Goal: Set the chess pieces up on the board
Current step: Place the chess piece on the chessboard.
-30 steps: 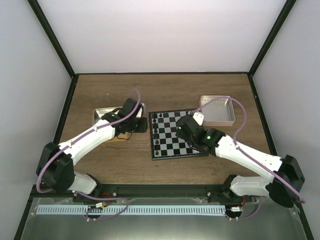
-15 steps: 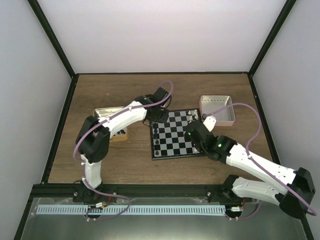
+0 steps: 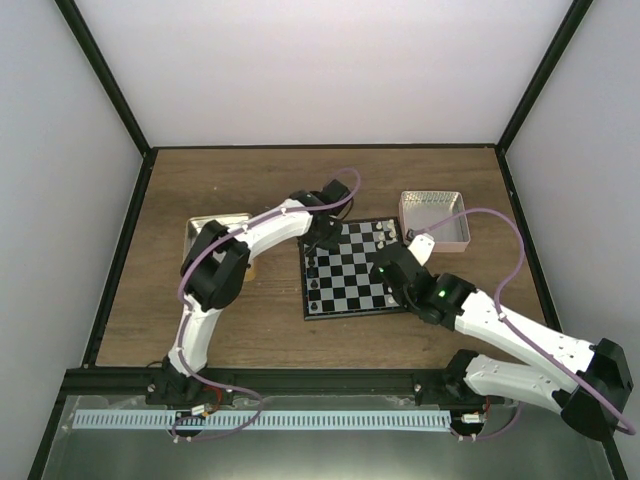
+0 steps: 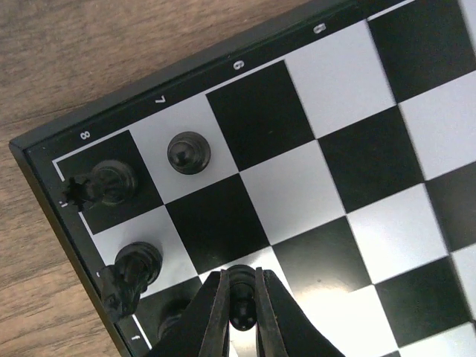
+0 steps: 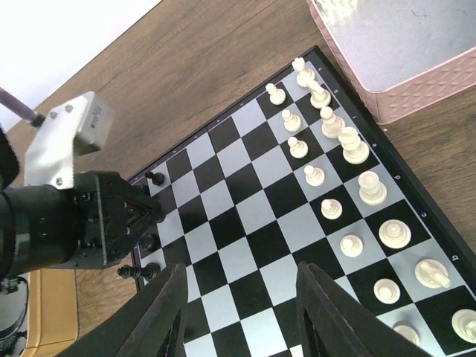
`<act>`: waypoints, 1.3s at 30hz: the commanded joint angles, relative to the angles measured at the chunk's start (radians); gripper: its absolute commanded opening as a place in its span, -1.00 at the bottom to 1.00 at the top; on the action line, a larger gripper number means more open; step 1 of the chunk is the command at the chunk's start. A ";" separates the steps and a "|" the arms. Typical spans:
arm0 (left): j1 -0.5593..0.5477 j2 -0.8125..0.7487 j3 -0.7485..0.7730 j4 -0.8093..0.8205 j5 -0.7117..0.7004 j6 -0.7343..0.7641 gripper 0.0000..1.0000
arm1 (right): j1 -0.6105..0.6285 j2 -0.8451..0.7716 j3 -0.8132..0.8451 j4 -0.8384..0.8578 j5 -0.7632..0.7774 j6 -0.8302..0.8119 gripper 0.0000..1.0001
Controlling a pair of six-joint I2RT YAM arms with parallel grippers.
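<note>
Your right gripper (image 5: 239, 282) hangs with fingers apart over the black-and-white checked chessboard (image 5: 256, 212). Farther out, your left gripper (image 4: 240, 275) is clamped on a tiny black pawn (image 4: 239, 305) over its corner squares. The pawn looks light, hard and slippery, so pinch it at the neck.

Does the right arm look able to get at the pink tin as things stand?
Probably yes: the right gripper hangs over the board, jaws open and empty, and the pink tin sits just past the board's edge with only low white pieces between.
</note>
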 commanded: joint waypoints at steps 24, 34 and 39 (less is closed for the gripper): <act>0.038 0.060 0.025 0.045 0.009 0.016 -0.73 | -0.007 0.062 0.032 0.003 -0.003 -0.012 -0.15; 0.038 0.050 0.046 0.043 0.028 0.027 -0.60 | -0.007 0.061 0.032 -0.001 -0.007 -0.012 -0.15; 0.040 0.012 0.050 0.042 0.033 0.031 -0.58 | -0.007 0.058 0.031 0.001 -0.006 -0.008 -0.14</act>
